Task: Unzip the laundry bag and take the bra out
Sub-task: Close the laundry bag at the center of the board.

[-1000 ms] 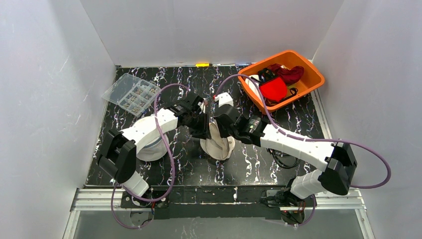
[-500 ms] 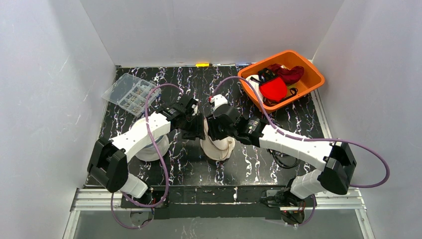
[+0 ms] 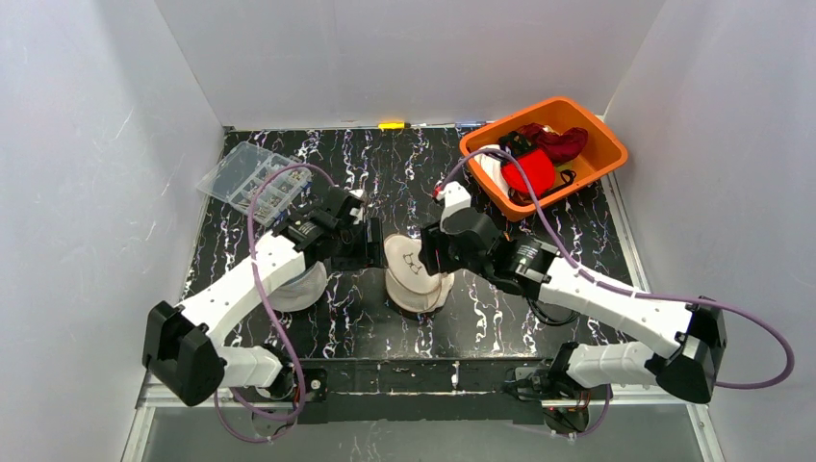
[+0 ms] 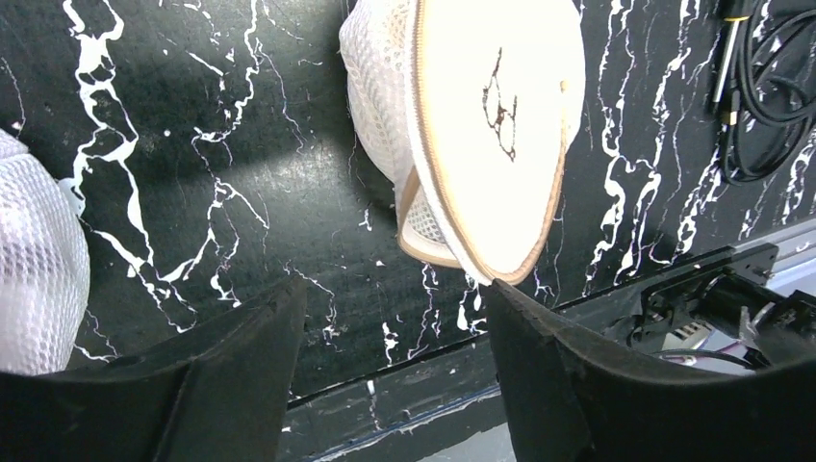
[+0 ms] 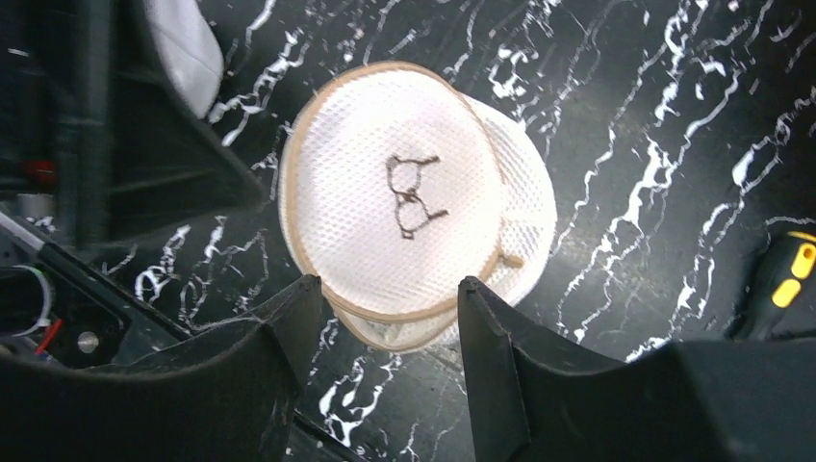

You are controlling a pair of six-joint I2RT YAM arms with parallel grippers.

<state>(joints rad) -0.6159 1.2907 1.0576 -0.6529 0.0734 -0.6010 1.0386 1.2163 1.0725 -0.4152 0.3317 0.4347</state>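
Flanking the laundry bag [image 3: 414,271] at table centre, left gripper [image 3: 365,242] and right gripper [image 3: 435,253] both gape wide, holding nothing. Lid seam appears partly unzipped — bra inside not visible. Next move: regrip lid, reach in. Orange bin [image 3: 577,183] lies beyond.

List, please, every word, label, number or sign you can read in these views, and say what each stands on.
Words, brands, numbers: none readable in any view.
Sign: a brown outline drawing of a bra, on the flat top of the round white mesh laundry bag.
Clear plastic compartment box: any marking is too small to tell.
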